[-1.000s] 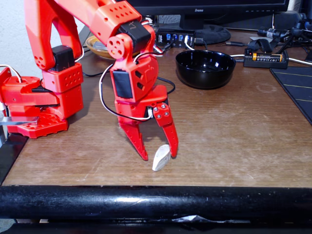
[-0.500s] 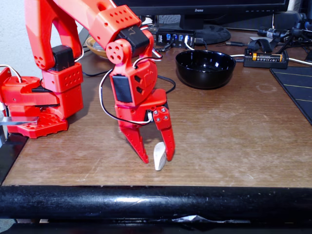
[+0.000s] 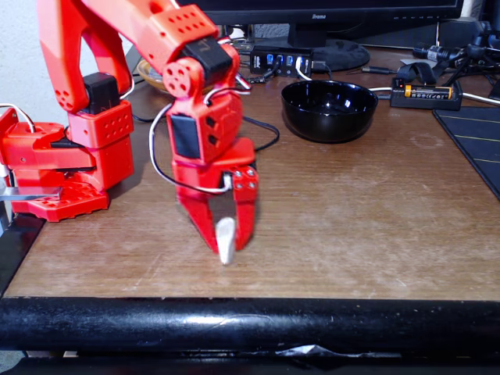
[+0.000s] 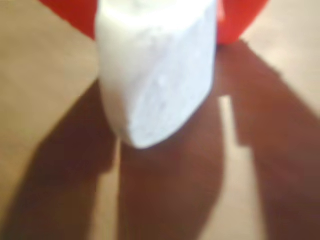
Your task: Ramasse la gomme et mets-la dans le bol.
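In the fixed view, the red base of the arm (image 3: 62,164) stands to the left of the tool, bolted at the left edge of the brown wooden worktop (image 3: 351,219). The arm bends over and down so that the tool (image 3: 225,244) points at the worktop near its front edge, just behind the black padded rail (image 3: 250,324) that runs along the front. The tool's two red fingers are drawn together on the eraser (image 3: 226,239), which stands nearly upright between them with its lower tip poking out below the fingertips, at or just above the wood; whether it touches the surface cannot be told. In the wrist view the eraser (image 4: 157,75) looms large and blurred, white and tapering to a rounded end, with red finger parts on either side at the top edge and dark shadows spread on the worktop (image 4: 40,75) beneath. Behind the tool and to its right in the fixed view, well apart from it, sits the glossy black bowl (image 3: 329,109). Farther right and behind lie a battery in a black holder (image 3: 427,93) and the corner of a dark mat (image 3: 473,144).
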Robot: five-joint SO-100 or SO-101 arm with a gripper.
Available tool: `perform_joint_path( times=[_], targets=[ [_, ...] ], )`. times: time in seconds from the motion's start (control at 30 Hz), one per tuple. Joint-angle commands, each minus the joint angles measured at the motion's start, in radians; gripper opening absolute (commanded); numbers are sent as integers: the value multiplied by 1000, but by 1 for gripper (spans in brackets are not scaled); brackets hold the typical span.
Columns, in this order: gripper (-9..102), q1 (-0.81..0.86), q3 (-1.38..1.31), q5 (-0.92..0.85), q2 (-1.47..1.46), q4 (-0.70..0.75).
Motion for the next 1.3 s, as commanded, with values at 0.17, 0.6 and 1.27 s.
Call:
perform_joint_path(
  times=[0.17,0.6,1.27],
  targets=[
    [-6,-275,-5,112,446,249],
    [-6,-879,-25,313,762,477],
    [-6,-1129,-439,495,394,333]
  ],
)
